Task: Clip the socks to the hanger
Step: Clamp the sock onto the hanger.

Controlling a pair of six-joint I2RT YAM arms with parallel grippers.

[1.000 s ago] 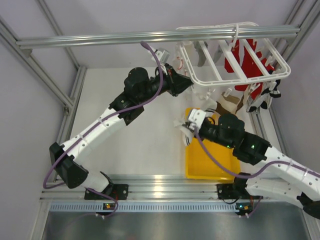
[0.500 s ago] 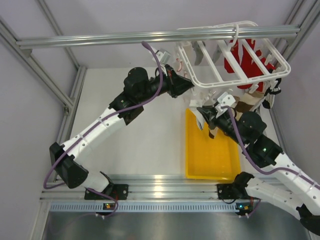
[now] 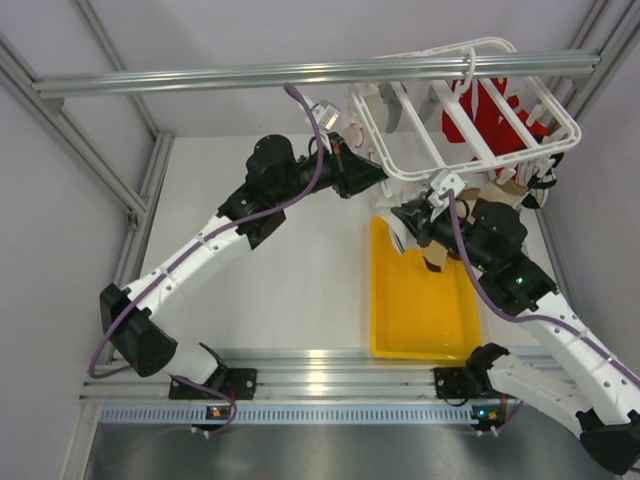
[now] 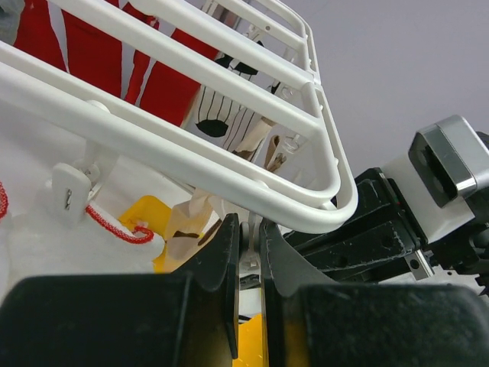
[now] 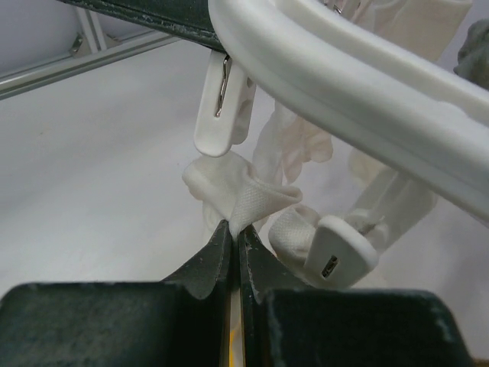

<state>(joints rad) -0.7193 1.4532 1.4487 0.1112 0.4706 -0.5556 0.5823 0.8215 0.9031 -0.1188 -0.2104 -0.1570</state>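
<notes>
A white bench [image 3: 300, 260] fills the scene, seen from above. On its right half lies an oblong yellow tray [image 3: 420, 320], its long sides running from near to far. Past the tray's far end, at upper right, hangs a red garment [image 3: 485, 105] with white marks. A silver metal rail [image 3: 200, 78] crosses overhead.

The right hand [image 5: 233, 229] pinches a fold of cream sock [image 5: 243, 200] just below a white clip [image 5: 221, 107] hanging from the hanger [image 5: 344, 73].
</notes>
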